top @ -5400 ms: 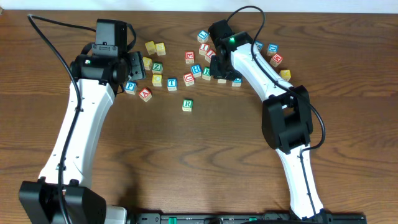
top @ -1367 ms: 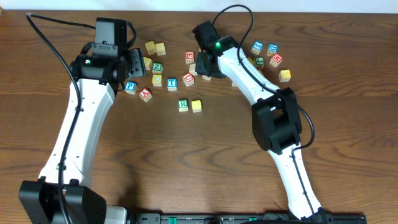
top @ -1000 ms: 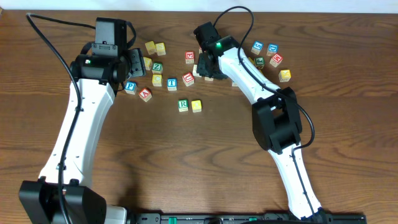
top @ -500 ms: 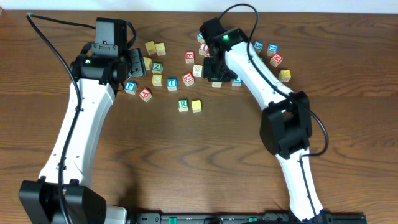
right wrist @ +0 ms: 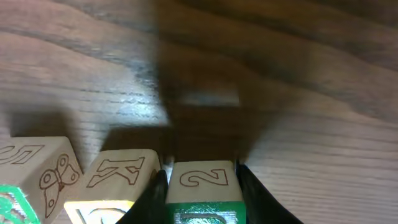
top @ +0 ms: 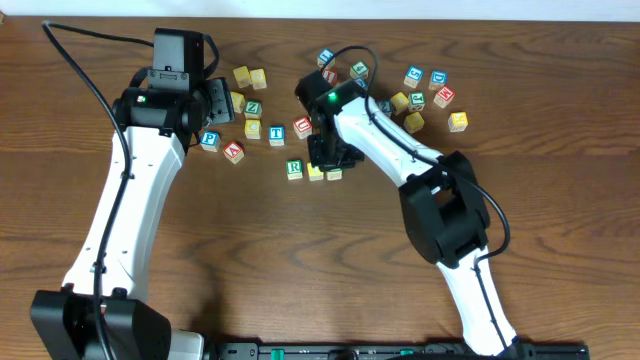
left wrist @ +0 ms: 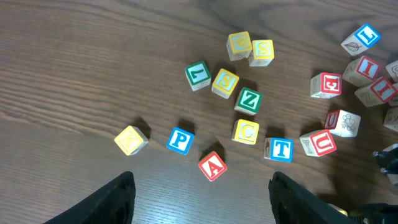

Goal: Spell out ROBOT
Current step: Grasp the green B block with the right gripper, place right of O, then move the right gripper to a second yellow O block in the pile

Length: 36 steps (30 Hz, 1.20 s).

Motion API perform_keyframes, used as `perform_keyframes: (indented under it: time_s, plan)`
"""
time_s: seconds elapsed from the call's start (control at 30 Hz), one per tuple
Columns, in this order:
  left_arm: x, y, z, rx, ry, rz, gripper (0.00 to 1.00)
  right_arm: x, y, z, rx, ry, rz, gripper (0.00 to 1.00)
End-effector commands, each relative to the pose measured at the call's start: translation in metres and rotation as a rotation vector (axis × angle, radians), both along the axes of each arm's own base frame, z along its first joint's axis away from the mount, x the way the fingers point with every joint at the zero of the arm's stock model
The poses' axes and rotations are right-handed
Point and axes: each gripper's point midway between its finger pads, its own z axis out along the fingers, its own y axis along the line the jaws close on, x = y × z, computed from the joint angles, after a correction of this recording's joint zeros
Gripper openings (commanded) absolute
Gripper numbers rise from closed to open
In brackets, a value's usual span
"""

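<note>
A row stands at mid-table: a green R block (top: 294, 169), a yellow block (top: 316, 172) and a green block (top: 334, 174). My right gripper (top: 327, 158) is over the row's right end, shut on the green block (right wrist: 202, 202), which is low at the table and right next to the yellow block (right wrist: 121, 180). The held block's letter is hidden; its side shows a 2. A blue T block (left wrist: 280, 149) lies in the loose group. My left gripper (left wrist: 202, 199) is open and empty, hovering over the blocks at the back left (top: 218, 103).
Loose letter blocks lie along the back: P (left wrist: 180, 140), A (left wrist: 212, 165), Z (left wrist: 250, 100), C (left wrist: 246, 131), U (left wrist: 319, 143) and E (left wrist: 326, 85) on the left, more at the back right (top: 420, 98). The right arm arches over the middle of them.
My right gripper has moved forward and left from the back cluster with the green block, bringing it down beside the yellow block in the row. The left arm has not moved.
</note>
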Motion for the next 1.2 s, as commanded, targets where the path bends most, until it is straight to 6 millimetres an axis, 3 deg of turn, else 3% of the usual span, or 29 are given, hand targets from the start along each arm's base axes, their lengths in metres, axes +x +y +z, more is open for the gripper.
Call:
perform_keyframes:
  time_s: [0.0, 0.1, 0.3, 0.4, 0.53, 0.57, 0.7, 0.83, 0.9, 1.03, 1.17]
  plan:
    - [0.002, 0.004, 0.002, 0.018, -0.002, 0.003, 0.69, 0.001, -0.002, 0.001, 0.0, -0.008, 0.002, 0.26]
    - [0.002, 0.004, 0.002, 0.018, -0.002, 0.003, 0.68, 0.002, -0.002, 0.001, 0.002, -0.011, 0.002, 0.39]
    - [0.002, 0.004, 0.001, 0.018, -0.002, 0.002, 0.69, 0.007, 0.001, 0.008, 0.013, -0.028, 0.002, 0.39]
    - [0.002, 0.004, 0.002, 0.018, -0.002, 0.003, 0.69, 0.023, 0.003, 0.036, 0.045, -0.08, 0.008, 0.41]
    - [0.002, 0.004, 0.001, 0.018, 0.0, 0.003, 0.68, 0.048, -0.015, 0.088, 0.085, -0.154, -0.033, 0.42]
    - [0.001, 0.004, 0.001, 0.018, 0.003, 0.002, 0.69, 0.056, -0.027, 0.106, 0.097, -0.181, -0.055, 0.42]
    - [0.0, 0.004, 0.0, 0.014, 0.006, 0.009, 0.69, 0.074, -0.076, 0.133, 0.094, -0.226, -0.082, 0.47]
    - [0.001, 0.004, 0.0, 0.012, 0.005, 0.012, 0.68, 0.082, -0.115, 0.125, 0.054, -0.209, 0.039, 0.52]
    - [0.001, 0.004, 0.0, 0.012, 0.005, 0.012, 0.69, 0.084, -0.13, 0.111, 0.035, -0.184, 0.074, 0.51]
    - [0.001, 0.004, 0.001, 0.012, 0.003, 0.012, 0.68, 0.086, -0.151, 0.084, 0.013, -0.126, 0.05, 0.48]
    - [0.001, 0.004, 0.001, 0.012, 0.002, 0.012, 0.69, 0.09, -0.165, 0.07, -0.03, -0.129, 0.053, 0.47]
